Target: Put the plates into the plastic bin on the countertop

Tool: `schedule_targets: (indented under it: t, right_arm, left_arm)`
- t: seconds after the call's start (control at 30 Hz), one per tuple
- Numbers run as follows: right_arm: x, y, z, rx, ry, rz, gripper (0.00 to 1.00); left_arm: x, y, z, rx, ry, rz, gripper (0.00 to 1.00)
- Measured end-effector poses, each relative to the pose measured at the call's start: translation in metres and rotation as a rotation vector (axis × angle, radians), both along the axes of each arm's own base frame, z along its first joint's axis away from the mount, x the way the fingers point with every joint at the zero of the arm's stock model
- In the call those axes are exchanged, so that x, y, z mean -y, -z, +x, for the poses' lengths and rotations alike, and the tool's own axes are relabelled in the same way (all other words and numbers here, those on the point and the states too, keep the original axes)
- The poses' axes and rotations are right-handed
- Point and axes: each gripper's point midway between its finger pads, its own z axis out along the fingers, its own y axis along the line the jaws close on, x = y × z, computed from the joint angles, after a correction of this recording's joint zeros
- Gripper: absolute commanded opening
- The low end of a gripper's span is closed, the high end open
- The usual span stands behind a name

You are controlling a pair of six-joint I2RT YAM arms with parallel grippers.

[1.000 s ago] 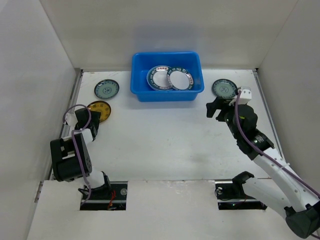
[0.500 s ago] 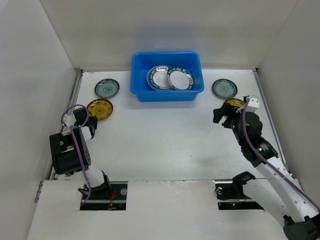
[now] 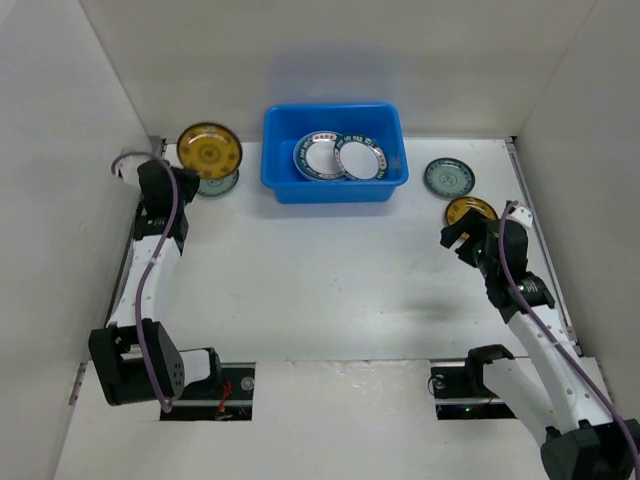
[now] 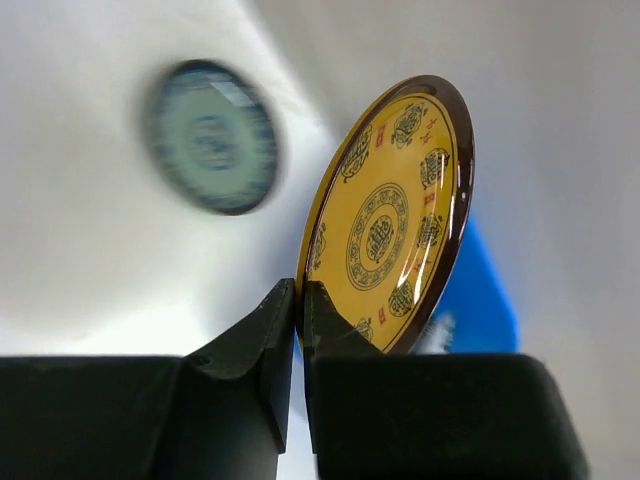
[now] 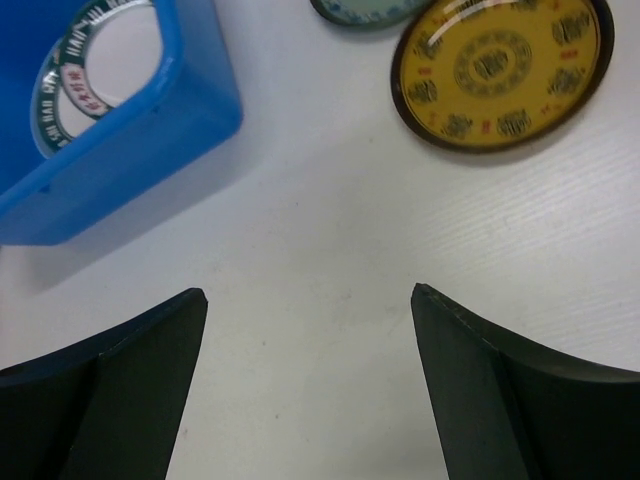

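My left gripper (image 4: 298,290) is shut on the lower rim of a yellow-brown patterned plate (image 4: 390,225). It holds the plate (image 3: 209,150) tilted in the air at the back left, left of the plastic bin (image 3: 335,110). A teal-green plate (image 3: 218,184) lies on the countertop under it, partly hidden. Two white plates with dark rims (image 3: 320,157) (image 3: 360,160) lie in the bin. At the right lie another teal-green plate (image 3: 449,177) and another yellow-brown plate (image 3: 470,211). My right gripper (image 3: 455,235) is open with nothing in it, just in front of that plate (image 5: 500,70).
White walls close in the countertop (image 3: 330,270) on the left, back and right. The bin's front right corner (image 5: 150,110) shows at the upper left of the right wrist view. The arm bases stand at the near edge.
The left gripper shut on the left yellow-brown plate and raised it toward the back, over the teal-green plate. The right arm drew back toward the near right, uncovering the right yellow-brown plate.
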Motion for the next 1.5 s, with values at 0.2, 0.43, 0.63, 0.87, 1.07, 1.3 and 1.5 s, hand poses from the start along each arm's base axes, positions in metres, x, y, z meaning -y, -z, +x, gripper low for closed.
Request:
schedule_targets:
  t: [0.2, 0.43, 0.63, 0.87, 1.07, 1.3, 1.5]
  right_arm:
    - [0.002, 0.029, -0.006, -0.11, 0.021, 0.083, 0.87]
    - [-0.002, 0.027, -0.013, -0.114, 0.018, 0.133, 0.87]
    - [-0.002, 0.027, -0.02, -0.123, 0.025, 0.152, 0.87]
    - [-0.001, 0.029, -0.029, -0.14, 0.048, 0.179, 0.86]
    - [0.015, 0.047, -0.037, -0.179, 0.152, 0.234, 0.85]
    - [0.049, 0.071, -0.038, -0.236, 0.344, 0.34, 0.85]
    - [0.093, 0.09, -0.029, -0.25, 0.541, 0.442, 0.84]
  left_arm:
    - [0.088, -0.095, 0.045, 0.172, 0.284, 0.077, 0.02]
    - [0.185, -0.076, 0.102, 0.16, 0.582, 0.086, 0.03]
    - [0.222, -0.005, 0.142, 0.05, 0.697, 0.074, 0.03]
    - [0.235, 0.038, 0.178, 0.008, 0.727, 0.072, 0.06]
    - [0.245, 0.06, 0.201, 0.006, 0.737, 0.081, 0.1]
    - [0.255, 0.098, 0.21, -0.039, 0.76, 0.096, 0.2]
    - [0.255, 0.107, 0.21, -0.059, 0.774, 0.124, 0.54]
